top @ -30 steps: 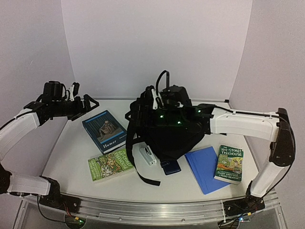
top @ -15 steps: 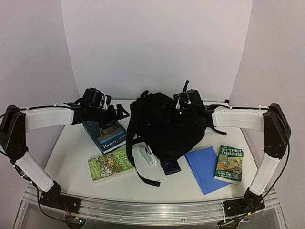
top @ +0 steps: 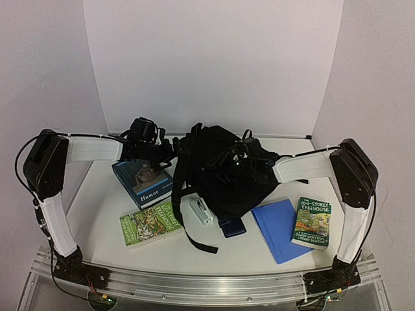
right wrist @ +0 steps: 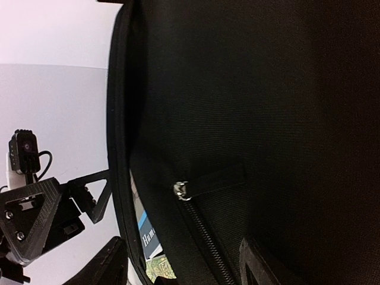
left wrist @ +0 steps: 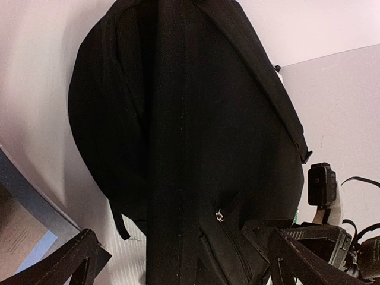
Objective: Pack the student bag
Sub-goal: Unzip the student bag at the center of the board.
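Your student bag point(top: 224, 184) sits mid-worktop point(top: 97, 201), soft, black and slumped, straps point(top: 194, 236) trailing forward, zip pull point(right wrist: 179, 190) showing. Left hand point(top: 168, 151) is spread wide just beside it. Right hand point(top: 237, 159) is at its fabric; you cannot tell whether it pinches.

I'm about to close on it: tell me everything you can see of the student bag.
The student bag is a big black soft-fabric backpack, lying slumped mid-table, a silver zip pull showing on its face. Its straps trail toward the near edge. The left gripper is at its left side and the right gripper over its top; contact cannot be told.
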Controlling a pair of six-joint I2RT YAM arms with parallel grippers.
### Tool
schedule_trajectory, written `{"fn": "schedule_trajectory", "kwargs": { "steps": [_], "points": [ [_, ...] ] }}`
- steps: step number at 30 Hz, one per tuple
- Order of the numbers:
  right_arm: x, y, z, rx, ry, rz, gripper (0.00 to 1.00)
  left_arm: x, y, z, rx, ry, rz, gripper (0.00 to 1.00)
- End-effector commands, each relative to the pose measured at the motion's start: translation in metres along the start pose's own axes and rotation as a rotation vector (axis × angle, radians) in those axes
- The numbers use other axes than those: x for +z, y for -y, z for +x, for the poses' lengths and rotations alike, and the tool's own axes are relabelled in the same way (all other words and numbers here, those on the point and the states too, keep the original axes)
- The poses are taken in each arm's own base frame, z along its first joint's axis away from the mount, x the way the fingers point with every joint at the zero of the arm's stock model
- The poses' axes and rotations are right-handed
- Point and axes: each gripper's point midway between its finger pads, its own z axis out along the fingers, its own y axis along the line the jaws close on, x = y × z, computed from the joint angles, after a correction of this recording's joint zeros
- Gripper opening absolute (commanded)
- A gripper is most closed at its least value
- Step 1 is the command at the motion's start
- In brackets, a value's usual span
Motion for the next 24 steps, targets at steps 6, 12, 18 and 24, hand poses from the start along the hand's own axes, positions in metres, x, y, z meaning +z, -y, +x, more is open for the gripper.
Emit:
{"fn": "schedule_trajectory", "kwargs": {
  "steps": [6, 12, 18, 24],
  "points": [
    [0.013, 0.017, -0.006, 0.132, 0.07, -0.006, 0.6, 0.021, 0.007, -0.004, -0.007, -0.036, 0.043, 0.96],
    [0.024, 0.024, -0.006, 0.18, 0.074, -0.024, 0.51, 0.036, 0.005, 0.0, -0.02, -0.077, 0.061, 0.88],
    [0.032, 0.032, -0.008, 0.218, 0.098, -0.024, 0.44, 0.045, -0.003, 0.005, -0.034, -0.11, 0.047, 0.8],
    [0.042, 0.031, -0.013, 0.224, 0.116, -0.03, 0.39, 0.048, -0.005, 0.008, -0.045, -0.12, 0.045, 0.54]
  ]
}}
